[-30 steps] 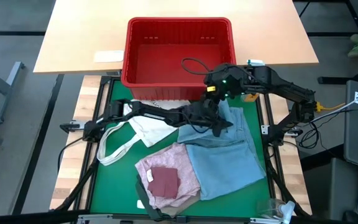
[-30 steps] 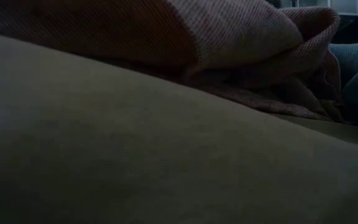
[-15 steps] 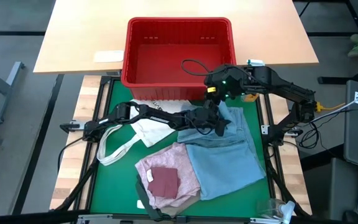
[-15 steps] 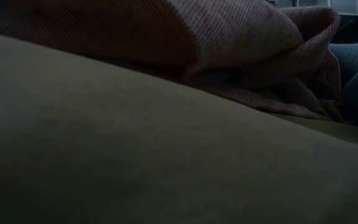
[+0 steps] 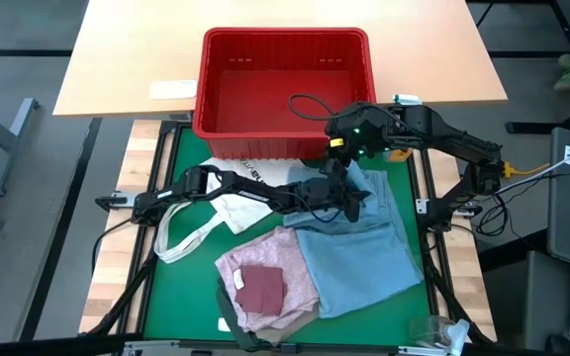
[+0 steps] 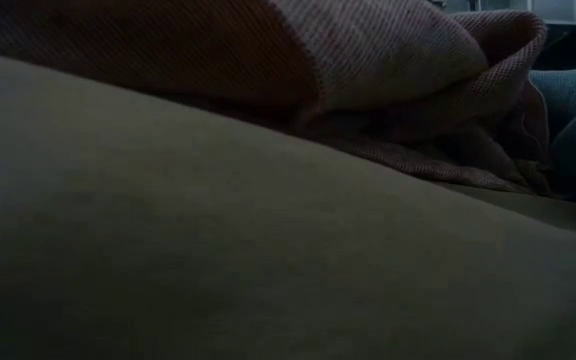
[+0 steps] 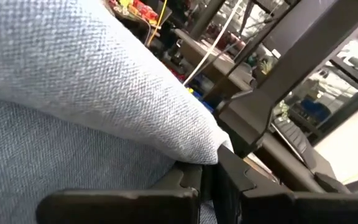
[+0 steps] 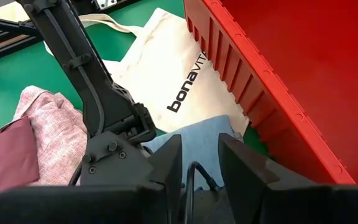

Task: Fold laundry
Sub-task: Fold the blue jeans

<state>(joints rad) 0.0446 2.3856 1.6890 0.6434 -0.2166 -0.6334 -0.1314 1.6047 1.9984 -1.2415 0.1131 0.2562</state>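
Two dark arms meet over the far right part of the green mat [image 5: 181, 287], where the light blue jeans [image 5: 359, 252] lie spread out, their upper end reaching toward the red basket [image 5: 285, 89]. The left gripper [image 5: 349, 201] reaches across from the left side and sits at the top end of the jeans; its jaws are closed tight on a fold of the blue denim [image 7: 92, 106], which bulges up right above the fingers in the left wrist view. The right gripper [image 5: 339, 168] hangs just beyond it, close to the basket's near wall, with its fingers [image 8: 238, 165] partly apart and a strip of denim [image 8: 197, 146] showing between them; whether they have hold of the cloth I cannot tell. A white tote bag [image 5: 236, 208] with black lettering lies left of the jeans, partly under the left arm. Nearer the front edge, the mottled pink top [image 5: 265, 277] lies crumpled against the jeans' left side, with a dark red patch [image 5: 260, 287] on it. The low view is filled by beige cloth [image 6: 218, 240] with the pink top [image 6: 388, 60] behind.
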